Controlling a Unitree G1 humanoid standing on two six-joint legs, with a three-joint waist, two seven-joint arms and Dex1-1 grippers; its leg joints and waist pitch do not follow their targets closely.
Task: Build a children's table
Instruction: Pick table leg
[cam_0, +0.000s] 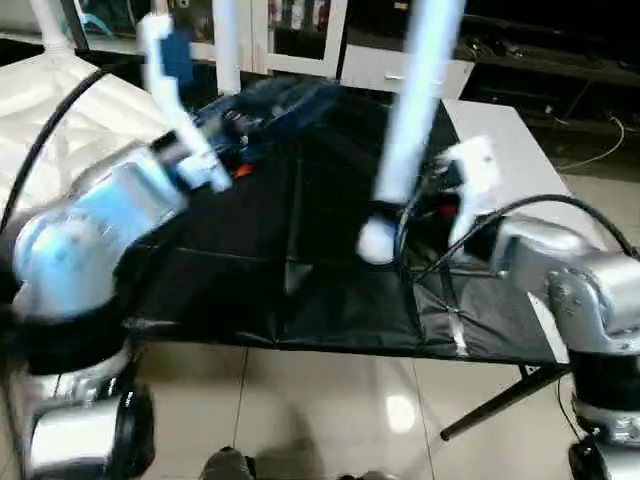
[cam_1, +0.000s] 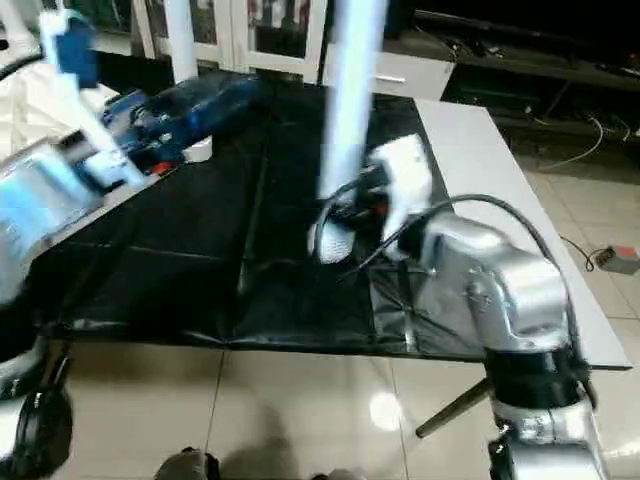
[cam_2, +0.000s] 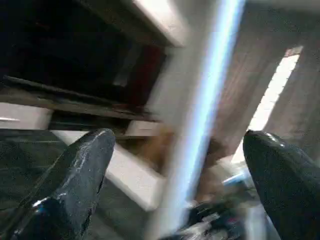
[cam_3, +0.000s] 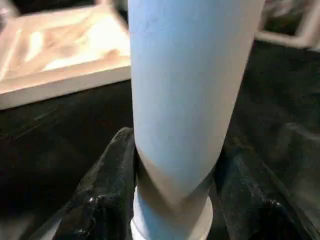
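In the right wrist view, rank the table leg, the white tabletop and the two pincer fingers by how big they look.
1. The table leg looks largest, though it is nearest the camera.
2. The tabletop, farther back.
3. The right pincer fingers, which look alike, one each side of the leg.

Leg (cam_0: 415, 110) top cut off by frame edge; tabletop (cam_0: 60, 110) cropped, blurred.

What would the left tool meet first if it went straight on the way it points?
Probably the white leg, which stands between the open left tool's fingers; depth is unclear.
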